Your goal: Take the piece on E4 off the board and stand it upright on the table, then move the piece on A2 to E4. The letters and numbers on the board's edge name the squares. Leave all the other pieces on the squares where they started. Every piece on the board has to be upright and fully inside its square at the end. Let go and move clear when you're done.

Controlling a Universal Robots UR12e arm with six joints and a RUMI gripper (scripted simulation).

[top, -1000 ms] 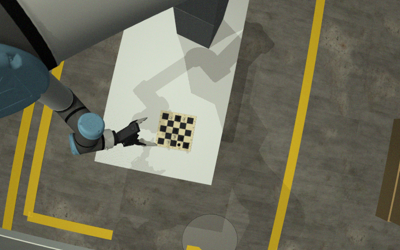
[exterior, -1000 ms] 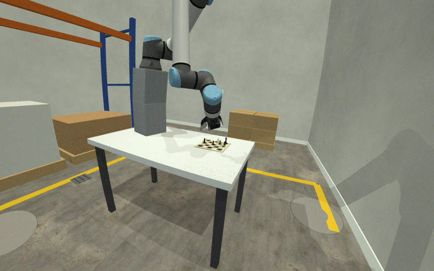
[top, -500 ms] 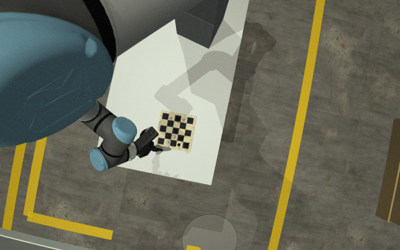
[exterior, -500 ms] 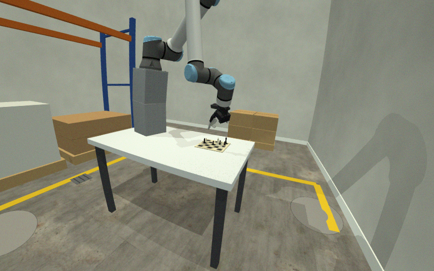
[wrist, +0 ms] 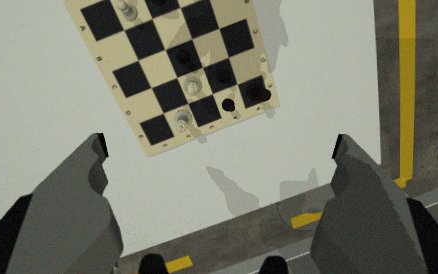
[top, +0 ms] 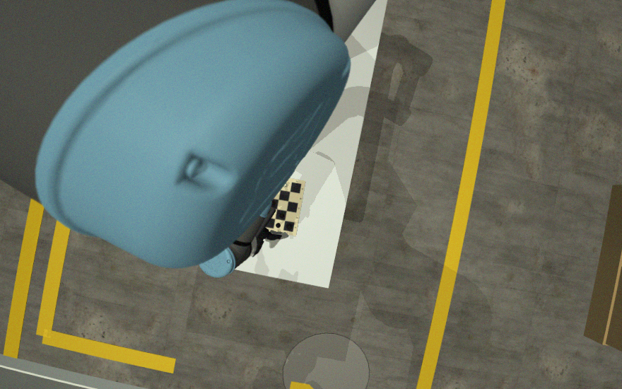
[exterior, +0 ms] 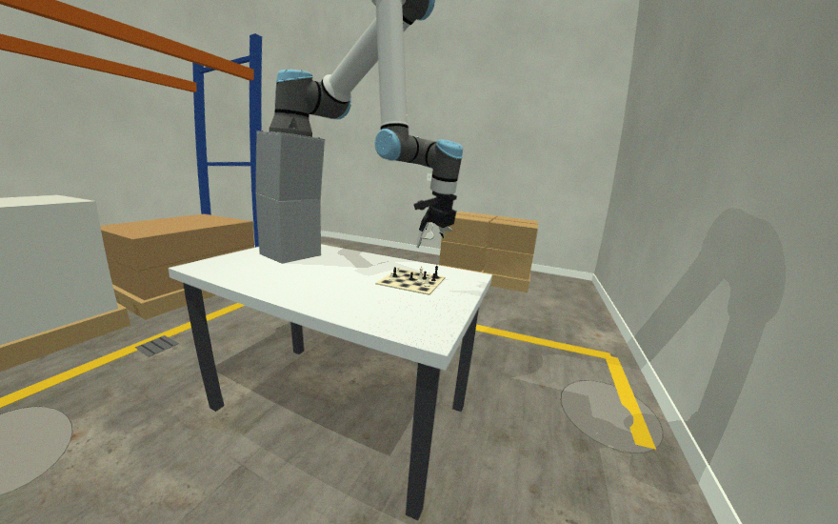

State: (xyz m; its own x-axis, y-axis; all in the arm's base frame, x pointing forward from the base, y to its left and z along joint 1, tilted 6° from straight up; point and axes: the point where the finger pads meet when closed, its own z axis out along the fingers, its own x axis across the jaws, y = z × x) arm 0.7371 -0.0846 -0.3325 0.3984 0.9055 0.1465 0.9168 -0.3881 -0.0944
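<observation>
The first step is in hand: the approach to the piece on E4, which has not yet been lifted. The fingers are spread wide and nothing is held between them.

In the wrist view the board (wrist: 141,57) is seen from above, with the letters A to E down its left edge; the numbers along the lower edge are too small to be read. If the count is taken from the lettered edge, E4 is the light square in the row nearest the gripper (wrist: 220,145), and a small black piece (wrist: 228,105) is stood on it, just beside a taller black piece (wrist: 259,93) on the board's corner square. The A2 piece is then taken to be the white piece (wrist: 125,7) in the board's far row.

The gripper is held high above the worktop (exterior: 318,306), just off the board's E edge, so the black piece is ahead of the fingers and well below them, not between them.

A move forward over the board and a straight descent are called for next, with the fingers kept away from the neighbouring corner piece.
</observation>
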